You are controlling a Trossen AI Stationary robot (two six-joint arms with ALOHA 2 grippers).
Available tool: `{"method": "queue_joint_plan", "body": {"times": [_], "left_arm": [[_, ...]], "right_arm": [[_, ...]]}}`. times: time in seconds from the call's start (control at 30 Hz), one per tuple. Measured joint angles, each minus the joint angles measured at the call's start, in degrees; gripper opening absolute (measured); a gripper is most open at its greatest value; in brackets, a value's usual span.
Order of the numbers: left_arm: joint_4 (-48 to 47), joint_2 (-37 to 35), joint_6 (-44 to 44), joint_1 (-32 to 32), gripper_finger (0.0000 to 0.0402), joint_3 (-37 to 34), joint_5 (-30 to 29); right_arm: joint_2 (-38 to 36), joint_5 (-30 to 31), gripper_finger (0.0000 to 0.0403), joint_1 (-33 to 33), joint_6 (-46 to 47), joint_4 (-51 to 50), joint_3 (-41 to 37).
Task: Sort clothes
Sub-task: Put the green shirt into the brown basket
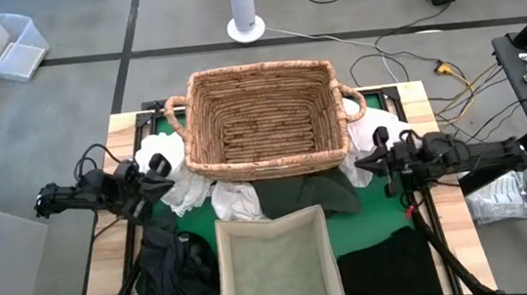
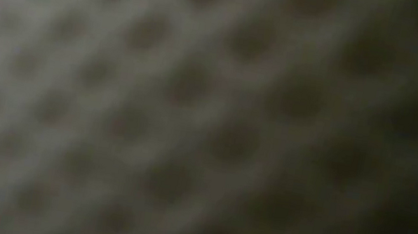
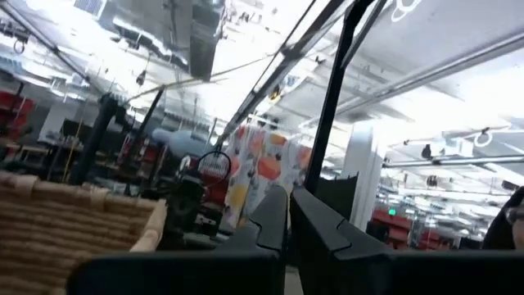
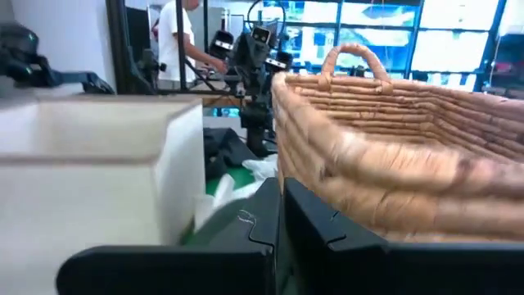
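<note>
Clothes lie heaped around the wicker basket (image 1: pixel 263 118)'s near side, a white garment (image 1: pixel 177 181) just beside the left gripper (image 1: pixel 160 169) and a dark green one (image 1: pixel 310 197) toward the right gripper (image 1: pixel 375 162); we judge left nearer, both grippers closed and empty.

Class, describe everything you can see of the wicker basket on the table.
The wicker basket is rectangular, woven of tan and brown coils, with a looped handle at each short end. It stands upright and empty at the far middle of the table, between the two arms. White clothes lie against its left and near sides, and a dark green garment lies at its near edge. The right wrist view shows its ribbed side wall.
</note>
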Motion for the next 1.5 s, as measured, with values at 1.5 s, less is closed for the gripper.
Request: {"method": "queue_joint_plan", "body": {"times": [1.5], "left_arm": [[-14.06,0.00,28.12,0.07,0.0000,13.11,-21.16]], "right_arm": [[12.31,0.60,0.0013,-0.02,12.65,-28.26,30.08]]}}
